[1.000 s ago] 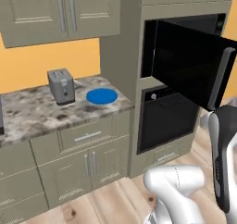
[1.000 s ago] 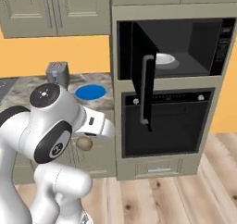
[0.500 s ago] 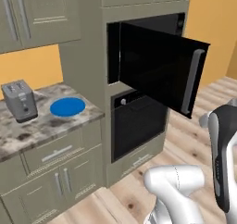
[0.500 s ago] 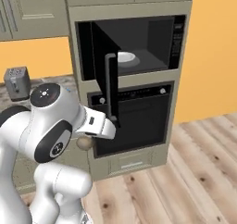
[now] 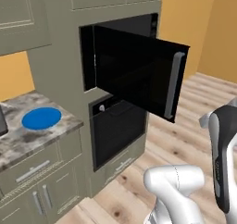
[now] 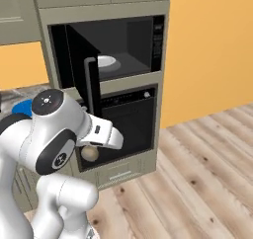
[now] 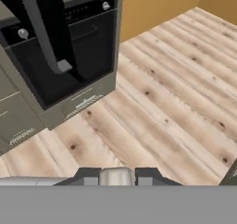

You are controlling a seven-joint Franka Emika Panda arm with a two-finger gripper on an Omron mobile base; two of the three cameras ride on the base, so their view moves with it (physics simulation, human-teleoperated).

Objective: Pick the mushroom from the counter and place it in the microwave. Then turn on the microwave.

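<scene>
The tan mushroom (image 7: pixel 115 174) sits between the two dark fingertips of my gripper (image 7: pixel 116 178), which is shut on it. In the right base view the mushroom (image 6: pixel 89 153) shows as a small beige ball under my white hand, in front of the oven and below the microwave (image 6: pixel 129 50). The microwave stands open, with a white turntable plate (image 6: pixel 105 61) inside and its door (image 5: pixel 134 75) swung out toward me. The speckled counter (image 5: pixel 28 142) lies off to the left.
A blue round plate (image 5: pixel 41 118) rests on the counter. Below the microwave is a black oven (image 6: pixel 129 122) with knobs. The door's grey bar handle (image 6: pixel 91 87) juts out near my arm. Wooden floor (image 7: pixel 176 93) stretches to the right, before an orange wall (image 6: pixel 207 50).
The whole picture has shifted: the base has driven right, so the counter and toaster slid off to the left and the microwave now stands ahead. The grip on the mushroom is unchanged.
</scene>
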